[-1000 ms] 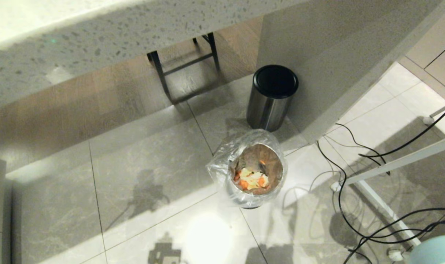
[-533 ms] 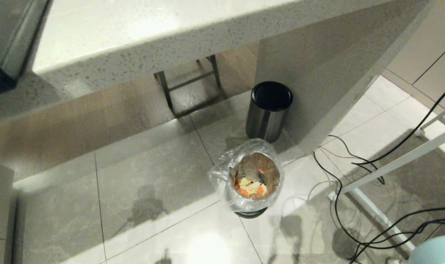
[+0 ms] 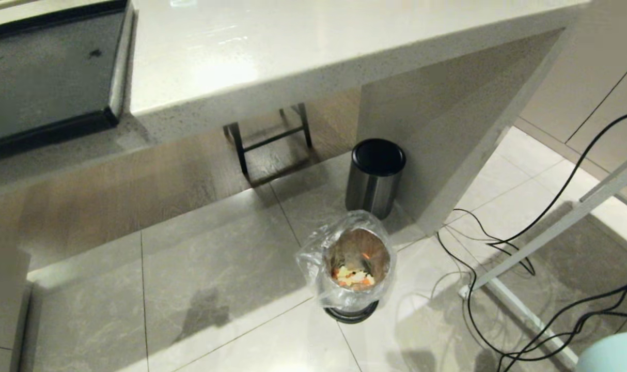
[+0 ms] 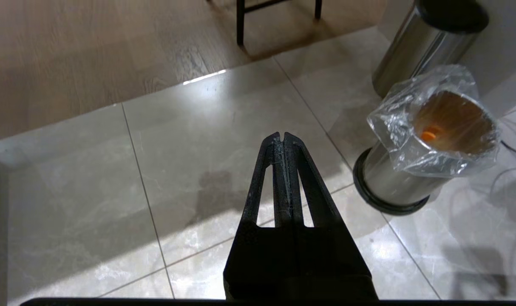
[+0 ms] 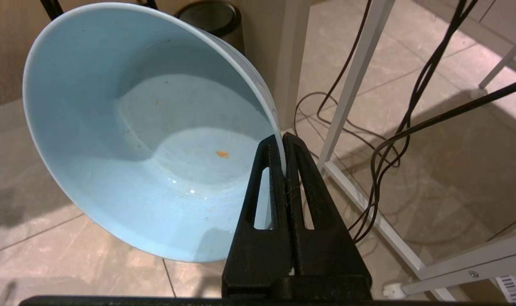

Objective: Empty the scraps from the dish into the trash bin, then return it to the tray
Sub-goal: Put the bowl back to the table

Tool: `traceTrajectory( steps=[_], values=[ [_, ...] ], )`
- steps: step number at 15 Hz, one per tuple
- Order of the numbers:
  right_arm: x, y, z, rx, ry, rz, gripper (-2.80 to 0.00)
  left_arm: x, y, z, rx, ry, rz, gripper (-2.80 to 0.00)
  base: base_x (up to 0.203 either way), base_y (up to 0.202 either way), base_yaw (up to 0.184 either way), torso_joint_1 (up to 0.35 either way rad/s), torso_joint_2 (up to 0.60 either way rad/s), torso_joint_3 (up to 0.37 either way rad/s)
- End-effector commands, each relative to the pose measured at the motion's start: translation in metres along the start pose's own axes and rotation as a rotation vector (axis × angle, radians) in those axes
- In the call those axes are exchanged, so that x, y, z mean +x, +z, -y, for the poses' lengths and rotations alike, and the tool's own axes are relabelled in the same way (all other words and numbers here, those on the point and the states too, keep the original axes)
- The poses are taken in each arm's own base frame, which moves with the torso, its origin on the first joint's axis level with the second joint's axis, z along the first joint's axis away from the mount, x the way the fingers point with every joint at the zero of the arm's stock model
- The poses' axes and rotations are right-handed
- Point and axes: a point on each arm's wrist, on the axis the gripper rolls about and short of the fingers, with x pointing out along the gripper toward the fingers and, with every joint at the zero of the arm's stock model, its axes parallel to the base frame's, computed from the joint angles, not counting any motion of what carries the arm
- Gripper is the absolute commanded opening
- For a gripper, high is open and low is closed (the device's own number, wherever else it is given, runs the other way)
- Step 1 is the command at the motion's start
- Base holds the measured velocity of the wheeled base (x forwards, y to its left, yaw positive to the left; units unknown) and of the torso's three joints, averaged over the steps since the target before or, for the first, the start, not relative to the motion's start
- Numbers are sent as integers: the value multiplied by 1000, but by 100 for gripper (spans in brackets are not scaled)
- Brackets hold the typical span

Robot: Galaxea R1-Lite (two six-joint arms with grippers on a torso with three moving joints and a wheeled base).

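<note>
The pale blue dish (image 5: 147, 127) hangs tilted over the floor tiles, with my right gripper (image 5: 282, 138) shut on its rim. It is nearly bare inside, with one orange speck (image 5: 222, 154). In the head view only the dish's edge (image 3: 615, 354) shows, at the bottom right corner. The trash bin (image 3: 352, 268), steel with a crinkled clear bag, stands on the floor with the orange and pale scraps (image 3: 352, 276) in it. The black tray (image 3: 50, 77) lies on the counter at the upper left. My left gripper (image 4: 282, 135) is shut and empty, hanging above the tiles beside the trash bin (image 4: 432, 144).
A black-lidded steel bin (image 3: 375, 175) stands behind the trash bin against the counter's side panel (image 3: 448, 155). Black cables (image 3: 499, 289) and a white metal frame (image 3: 551, 232) lie on the floor at the right. Dark stool legs (image 3: 269, 134) stand under the counter.
The whole head view has shifted: the camera has risen, so the counter top and the tray have come into view and the bins look smaller. Nothing on the floor has moved.
</note>
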Motion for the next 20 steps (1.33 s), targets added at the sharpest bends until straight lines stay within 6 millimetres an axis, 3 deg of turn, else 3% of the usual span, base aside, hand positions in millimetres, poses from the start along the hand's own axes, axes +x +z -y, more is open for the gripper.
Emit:
traceTrajectory(
  steps=[1, 15, 20],
  values=[
    [0, 0, 0, -1, 0, -1, -280, 0, 0, 0, -1, 0, 0, -280, 0, 0, 0, 7, 2, 207],
    [0, 0, 0, -1, 0, -1, -280, 0, 0, 0, -2, -1, 0, -280, 0, 0, 0, 3, 2, 201],
    [0, 0, 0, -1, 1, -1, -280, 0, 0, 0, -2, 0, 0, -280, 0, 0, 0, 0, 0, 26]
  ],
)
